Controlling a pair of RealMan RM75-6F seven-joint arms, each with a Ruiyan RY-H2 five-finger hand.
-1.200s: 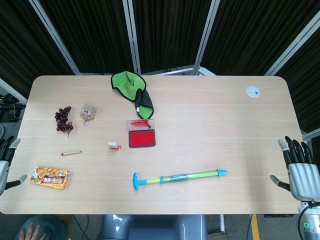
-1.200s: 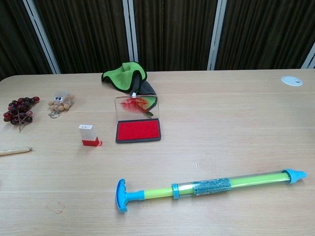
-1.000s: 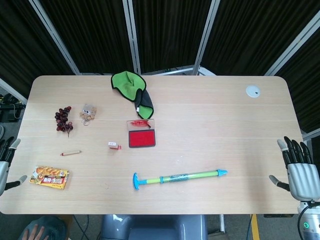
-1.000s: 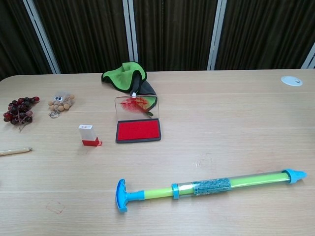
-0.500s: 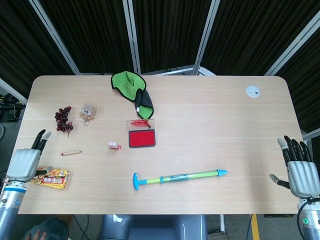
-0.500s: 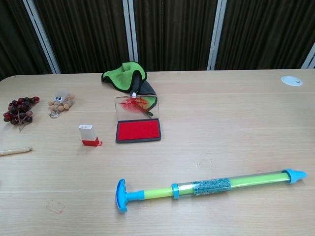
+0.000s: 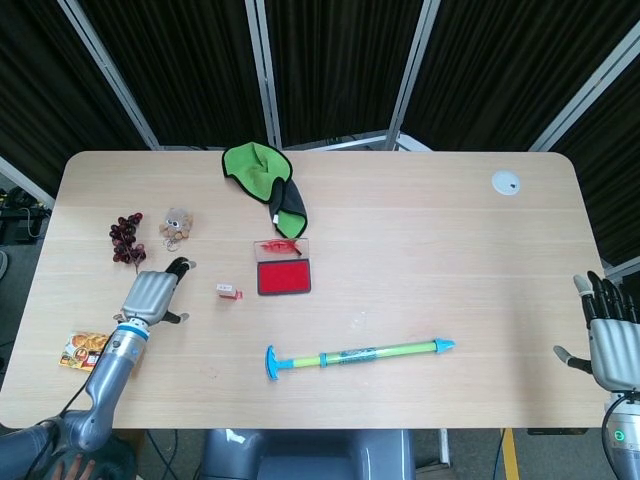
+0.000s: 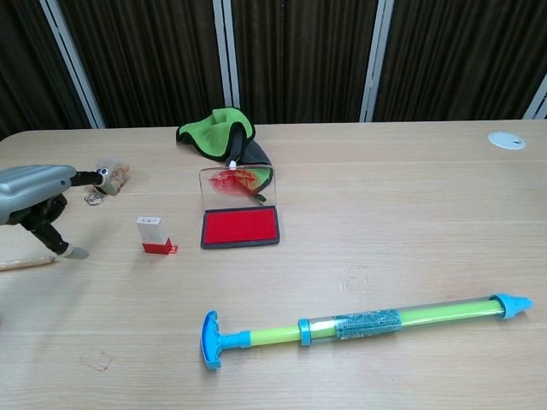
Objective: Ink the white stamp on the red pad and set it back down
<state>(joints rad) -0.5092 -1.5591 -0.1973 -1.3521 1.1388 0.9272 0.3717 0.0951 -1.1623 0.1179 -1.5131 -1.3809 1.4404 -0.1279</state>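
Note:
The white stamp (image 7: pixel 227 291) with a red base stands upright (image 8: pixel 151 235) left of the red ink pad (image 7: pixel 284 276), whose clear lid (image 8: pixel 238 185) is tilted up at its back edge. My left hand (image 7: pixel 152 295) hovers over the table a short way left of the stamp, fingers apart and empty; the chest view shows this left hand (image 8: pixel 38 205) at the far left. My right hand (image 7: pixel 612 338) is open beside the table's right edge, far from the pad (image 8: pixel 240 227).
A green and black cloth (image 7: pixel 264 174) lies behind the pad. Grapes (image 7: pixel 127 240) and a small plush keyring (image 7: pixel 176 227) sit at the left. A snack packet (image 7: pixel 82 348) lies front left. A long green and blue water pump (image 7: pixel 358 353) lies in front.
My left hand has swung in from the table's left edge toward the stamp, now covering the pencil. My right hand has drifted slightly right and down.

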